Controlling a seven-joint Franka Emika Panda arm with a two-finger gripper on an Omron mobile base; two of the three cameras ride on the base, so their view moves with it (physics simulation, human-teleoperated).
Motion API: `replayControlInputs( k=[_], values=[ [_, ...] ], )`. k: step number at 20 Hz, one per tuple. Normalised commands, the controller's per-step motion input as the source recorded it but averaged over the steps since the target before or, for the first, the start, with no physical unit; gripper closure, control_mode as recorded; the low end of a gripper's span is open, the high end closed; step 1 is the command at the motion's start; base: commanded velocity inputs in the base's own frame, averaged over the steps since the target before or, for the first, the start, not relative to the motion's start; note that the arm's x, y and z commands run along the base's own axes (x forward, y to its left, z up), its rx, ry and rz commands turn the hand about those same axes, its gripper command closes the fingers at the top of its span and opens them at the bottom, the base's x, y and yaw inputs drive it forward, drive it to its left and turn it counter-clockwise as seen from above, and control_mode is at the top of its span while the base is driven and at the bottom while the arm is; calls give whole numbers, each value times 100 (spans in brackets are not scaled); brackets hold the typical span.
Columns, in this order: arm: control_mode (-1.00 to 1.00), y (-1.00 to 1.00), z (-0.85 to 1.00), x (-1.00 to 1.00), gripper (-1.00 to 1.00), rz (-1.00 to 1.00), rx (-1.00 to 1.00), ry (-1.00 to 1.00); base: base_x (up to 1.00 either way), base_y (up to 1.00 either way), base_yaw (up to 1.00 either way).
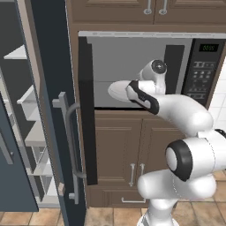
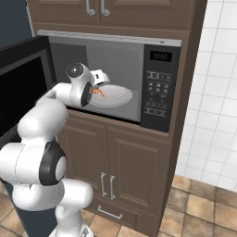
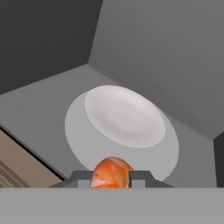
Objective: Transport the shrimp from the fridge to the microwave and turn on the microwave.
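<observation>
My gripper (image 3: 112,180) is clamped on the shrimp (image 3: 111,173), held inside the open microwave (image 2: 159,83), just above the near edge of the white plate (image 3: 124,116) on its grey cavity floor. Brown wooden cabinets (image 2: 125,171) surround the microwave; the fridge (image 1: 50,110) stands open to its left, over tan floor tiles (image 2: 199,208)

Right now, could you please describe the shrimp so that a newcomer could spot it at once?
Find the open microwave built into the brown cabinets, its grey cavity holding a pale round plate. Just above the plate's near edge, the gripper holds the shrimp between its jaws. It is the only orange thing there, tiny and curved.
</observation>
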Motion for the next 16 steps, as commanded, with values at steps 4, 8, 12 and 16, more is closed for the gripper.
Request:
replayControlInputs(
  k=[4,8,12,16],
  values=[
    [-100,0,-14,50,100,0,0,1,0,0,0],
    [-100,0,-11,52,100,0,0,2,0,0,0],
    [-100,0,-15,47,100,0,0,3,0,0,0],
    [-100,0,-20,37,100,0,0,9,0,0,0]
  ],
)
